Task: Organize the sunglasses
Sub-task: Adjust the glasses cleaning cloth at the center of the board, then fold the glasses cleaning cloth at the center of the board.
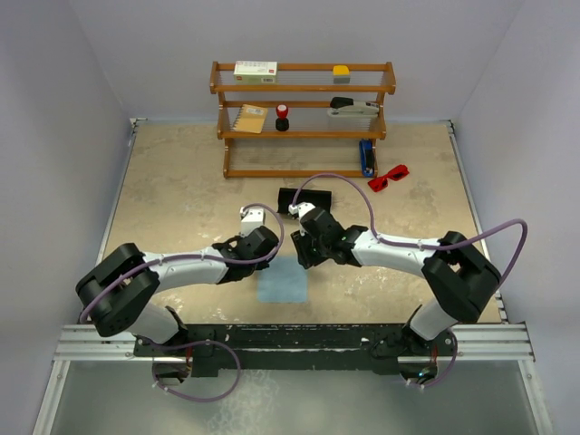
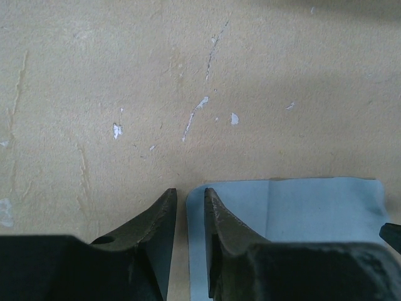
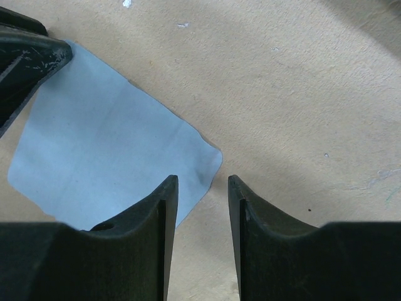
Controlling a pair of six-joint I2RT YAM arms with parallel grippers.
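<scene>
Sunglasses (image 1: 389, 176) well beyond right gripper (image 1: 304, 258)

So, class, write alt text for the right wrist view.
A light blue cloth lies flat on a beige table, one corner just ahead of the open right pincer, whose two dark fingers fill the bottom edge.

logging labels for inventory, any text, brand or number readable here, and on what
None can be read.
White box on the top tier of the wooden shelf: red and green print, too small to read.
Tan packet one tier down: nothing legible.
Wrist views: no text.
</scene>
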